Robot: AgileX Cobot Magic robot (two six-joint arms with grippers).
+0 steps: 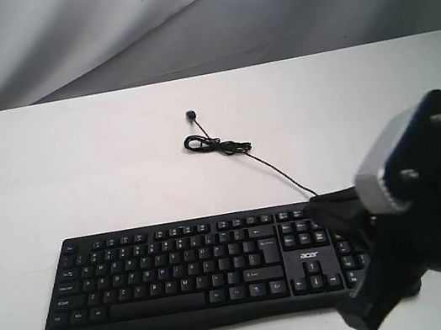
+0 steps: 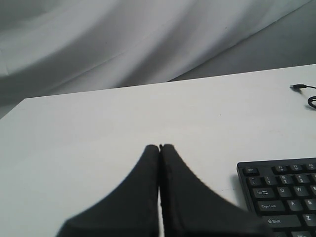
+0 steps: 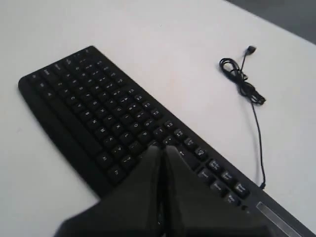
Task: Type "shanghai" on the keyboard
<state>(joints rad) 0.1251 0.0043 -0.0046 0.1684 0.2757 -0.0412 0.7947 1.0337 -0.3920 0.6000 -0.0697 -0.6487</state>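
The black keyboard (image 1: 179, 266) lies along the near part of the white table (image 1: 77, 173), with its acer logo by the number pad. My right gripper (image 3: 163, 148) is shut and empty, its tips hovering over keys near the right end of the main key block (image 3: 89, 98). In the exterior view that arm (image 1: 420, 207) hides the number pad's right side, its fingers (image 1: 330, 205) pointing left. Left of the keyboard's Esc corner (image 2: 281, 192), my left gripper (image 2: 159, 146) hangs shut and empty over bare table. It does not show in the exterior view.
The keyboard's thin black cable (image 1: 226, 145) runs from its back edge to a small coil and a loose plug (image 1: 191, 115) at mid-table. A grey draped backdrop (image 1: 178, 19) stands behind the table's far edge.
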